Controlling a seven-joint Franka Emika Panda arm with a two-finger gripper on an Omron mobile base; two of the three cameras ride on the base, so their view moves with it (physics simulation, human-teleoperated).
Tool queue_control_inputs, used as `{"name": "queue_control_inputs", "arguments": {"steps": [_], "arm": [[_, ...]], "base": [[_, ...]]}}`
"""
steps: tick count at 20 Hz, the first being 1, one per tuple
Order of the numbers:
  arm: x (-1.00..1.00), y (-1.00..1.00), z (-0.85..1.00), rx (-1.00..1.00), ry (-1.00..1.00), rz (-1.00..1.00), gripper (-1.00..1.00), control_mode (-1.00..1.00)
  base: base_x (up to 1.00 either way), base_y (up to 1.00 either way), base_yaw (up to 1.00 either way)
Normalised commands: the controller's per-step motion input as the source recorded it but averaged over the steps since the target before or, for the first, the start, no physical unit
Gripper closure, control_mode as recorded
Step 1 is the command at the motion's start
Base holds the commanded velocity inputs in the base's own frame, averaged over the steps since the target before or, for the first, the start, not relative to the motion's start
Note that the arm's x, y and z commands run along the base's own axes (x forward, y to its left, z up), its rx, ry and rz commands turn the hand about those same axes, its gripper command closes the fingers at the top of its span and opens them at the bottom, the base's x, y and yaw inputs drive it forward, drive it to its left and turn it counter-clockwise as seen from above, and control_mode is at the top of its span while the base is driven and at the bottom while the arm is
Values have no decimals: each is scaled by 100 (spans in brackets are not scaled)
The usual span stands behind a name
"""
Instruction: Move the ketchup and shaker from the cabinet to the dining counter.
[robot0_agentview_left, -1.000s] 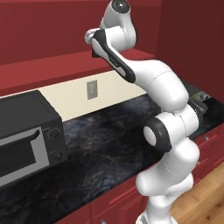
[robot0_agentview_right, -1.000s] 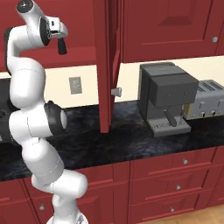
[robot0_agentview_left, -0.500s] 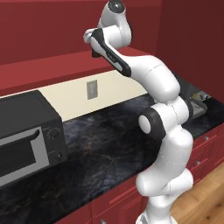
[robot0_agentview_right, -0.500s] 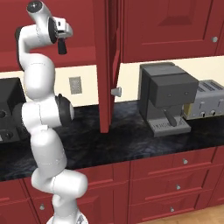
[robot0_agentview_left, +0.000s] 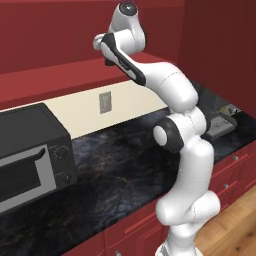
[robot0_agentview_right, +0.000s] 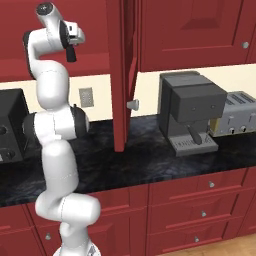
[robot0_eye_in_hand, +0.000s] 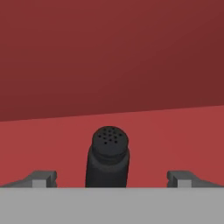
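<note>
**Claw spread wide, shaker standing between its tips on the cabinet shelf**

In the hand view the shaker (robot0_eye_in_hand: 109, 157) is standing upright on the red shelf (robot0_eye_in_hand: 175, 131) of the cabinet (robot0_eye_in_hand: 109, 52), its perforated round top facing the camera. The claw (robot0_eye_in_hand: 111, 178) is gaping wide, with one dark fingertip (robot0_eye_in_hand: 41, 177) well off to one side of the shaker and the other sitting equally far on the opposite side; neither tip is touching it. The dark-red back wall of the cabinet is rising behind the shelf.

From the right base view the white arm (robot0_agentview_right: 55, 125) is reaching up high, with the claw (robot0_agentview_right: 71, 52) pointing into the upper cabinet, beside an open door (robot0_agentview_right: 120, 75) that is hanging edge-on with a round silver knob (robot0_agentview_right: 133, 104). Below, a black marbled bench (robot0_agentview_right: 150, 160) is carrying a grey coffee machine (robot0_agentview_right: 190, 112) and a silver toaster (robot0_agentview_right: 235, 114), and an outlet (robot0_agentview_right: 86, 97) is showing on the cream wall.

In the left base view the claw (robot0_agentview_left: 106, 59) is sitting up at the cabinet's lower edge, and a dark microwave (robot0_agentview_left: 30, 150) is resting on the bench (robot0_agentview_left: 120, 170) to the arm's left
</note>
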Motion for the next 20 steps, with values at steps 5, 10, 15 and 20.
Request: {"name": "queue_control_inputs", "arguments": {"steps": [5,10,15,20], "arm": [[31,5,-11,0,4,0,-100,-100],[29,2,-12,0,6,0,-100,-100],[22,0,-18,0,7,0,-100,-100],[30,7,-8,0,4,0,100,-100]], "base": [[0,0,0],[0,0,0],[0,0,0],[0,0,0]]}}
